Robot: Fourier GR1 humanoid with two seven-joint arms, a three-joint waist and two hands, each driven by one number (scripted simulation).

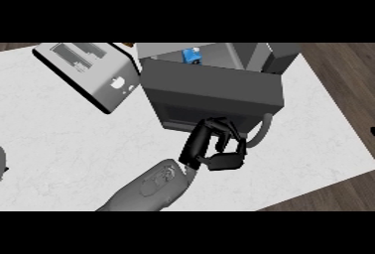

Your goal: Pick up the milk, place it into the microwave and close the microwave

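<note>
The microwave (pixel 242 52) stands at the back of the counter, and its dark door (pixel 212 92) is swung partway across the opening. A small blue and white milk carton (pixel 193 54) shows inside, above the door's top edge. My left hand (pixel 214 148) is at the door's near edge, just left of the grey curved handle (pixel 261 131). Its fingers are curled, with the knuckles against the door, and they hold nothing. Only a grey sliver of something shows at the view's left edge.
A light grey slab with dark edges (pixel 88 72) lies tilted at the back left, close to the microwave. The white marble counter (pixel 66 144) spreads to the left and front. Its right edge (pixel 344 129) meets the wooden floor.
</note>
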